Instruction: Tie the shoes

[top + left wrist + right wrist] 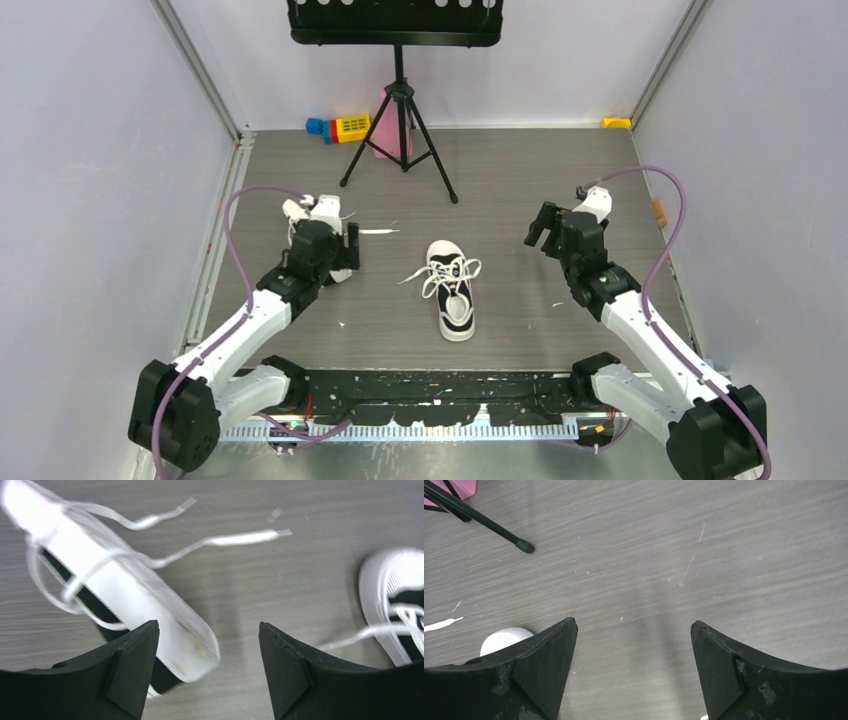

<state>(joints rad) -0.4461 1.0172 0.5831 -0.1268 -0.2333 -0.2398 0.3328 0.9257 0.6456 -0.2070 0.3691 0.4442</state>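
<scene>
A small black canvas sneaker with a white rubber sole and toe cap point(452, 292) stands upright mid-way across the grey table point(520, 180). Its long white flat laces point(455, 267) are tied in a bow, and it looks within reach of both arms. Its twin sneaker point(125, 585) lies tipped on its side well left of that shoe, just below the left arm's point(250, 318) wide, empty jaws, and probably needs righting first. The right arm's point(640, 320) jaws, equally wide and holding nothing, hang right of the upright sneaker.
</scene>
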